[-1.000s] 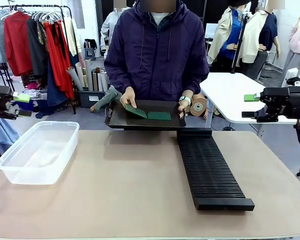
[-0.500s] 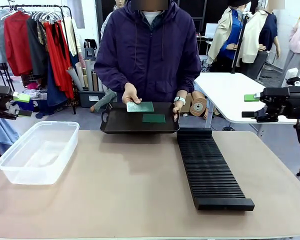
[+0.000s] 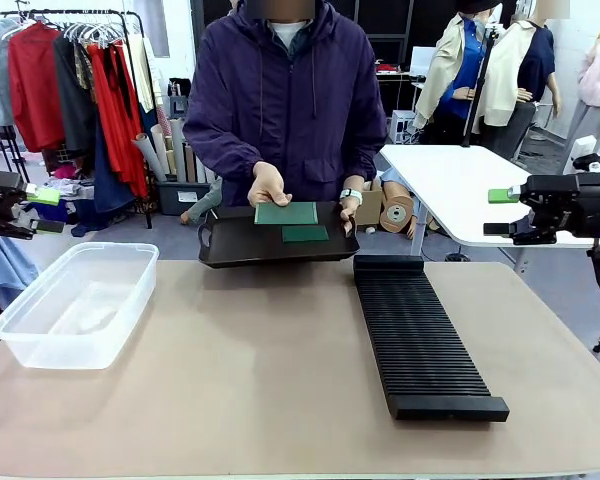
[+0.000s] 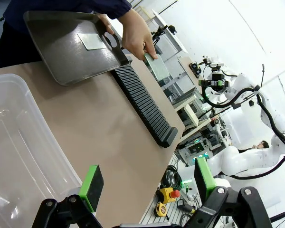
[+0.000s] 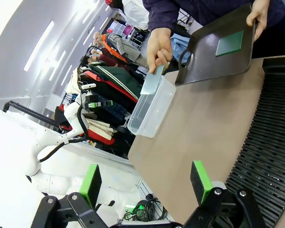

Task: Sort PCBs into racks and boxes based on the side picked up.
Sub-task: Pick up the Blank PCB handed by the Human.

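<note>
Front view: held PCB (image 3: 286, 213) lengthwise left-right

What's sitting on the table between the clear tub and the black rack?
Nothing. In the front view, the tabletop between the tub and the rack is bare.

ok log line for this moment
left gripper: open, nothing held | right gripper: open, nothing held | person's hand: holds one PCB clear of tray | second PCB: flat on tray
</note>
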Controlling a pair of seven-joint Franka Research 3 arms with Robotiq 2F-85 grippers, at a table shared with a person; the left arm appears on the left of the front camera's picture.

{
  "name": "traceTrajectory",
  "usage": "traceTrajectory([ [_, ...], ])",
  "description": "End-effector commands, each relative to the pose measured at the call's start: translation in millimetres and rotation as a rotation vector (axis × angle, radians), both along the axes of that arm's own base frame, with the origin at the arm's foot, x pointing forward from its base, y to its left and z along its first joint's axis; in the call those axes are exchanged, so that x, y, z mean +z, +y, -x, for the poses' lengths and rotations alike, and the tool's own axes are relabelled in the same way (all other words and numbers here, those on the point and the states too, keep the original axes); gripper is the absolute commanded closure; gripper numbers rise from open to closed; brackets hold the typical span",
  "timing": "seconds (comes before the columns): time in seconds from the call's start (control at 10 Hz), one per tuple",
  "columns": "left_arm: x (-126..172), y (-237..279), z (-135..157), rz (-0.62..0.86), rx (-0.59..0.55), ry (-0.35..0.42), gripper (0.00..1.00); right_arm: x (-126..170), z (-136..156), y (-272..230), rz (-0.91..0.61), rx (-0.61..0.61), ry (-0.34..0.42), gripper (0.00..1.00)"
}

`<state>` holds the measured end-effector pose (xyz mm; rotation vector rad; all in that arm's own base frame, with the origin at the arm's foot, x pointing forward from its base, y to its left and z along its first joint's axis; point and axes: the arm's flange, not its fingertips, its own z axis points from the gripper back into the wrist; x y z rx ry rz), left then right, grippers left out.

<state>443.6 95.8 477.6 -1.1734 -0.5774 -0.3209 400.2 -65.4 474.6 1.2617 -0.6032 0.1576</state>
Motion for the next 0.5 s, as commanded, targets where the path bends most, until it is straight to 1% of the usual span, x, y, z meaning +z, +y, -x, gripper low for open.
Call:
traceTrajectory([
  [0.0,0.7,0.6,0.2,0.001,0.002,-0.002,0.00,1.9,0.9,0.5,-0.010,0.004,-0.007,0.00],
  [0.4,0.7,0.6,0.2,0.001,0.002,-0.002,0.00,1.9,0.9,0.5,-0.010,0.004,-0.007,0.00],
])
